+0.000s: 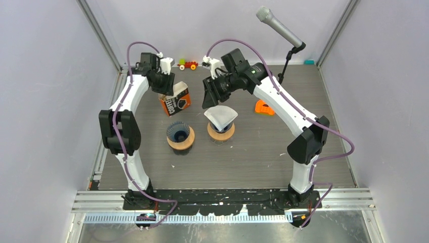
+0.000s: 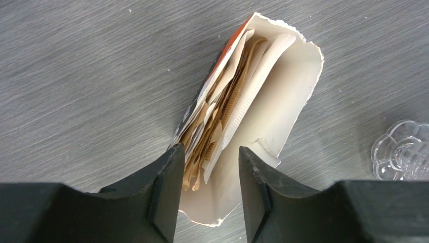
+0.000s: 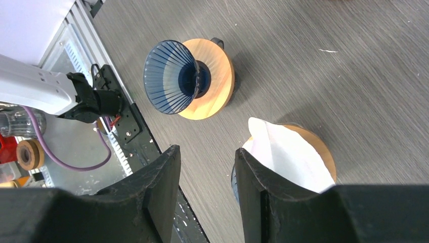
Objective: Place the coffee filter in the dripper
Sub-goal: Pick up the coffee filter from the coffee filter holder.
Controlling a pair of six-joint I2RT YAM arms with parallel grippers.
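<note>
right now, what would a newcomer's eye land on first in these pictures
Probably the two drippers mid-table: the blue dripper sits empty, while the other dripper beside it already holds a white coffee filter. Then the torn-open filter box behind them, stuffed with papers, with the left arm's fingers poised at its mouth. A microphone juts in at the back right.

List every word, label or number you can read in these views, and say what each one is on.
Filter box, top view: white lettering on its dark front, too small and blurred to read.
Left wrist view: the box's open top and the coffee filters inside show no print.
Right wrist view: the blue dripper and the white filter carry no text.
Nothing else is readable.
</note>
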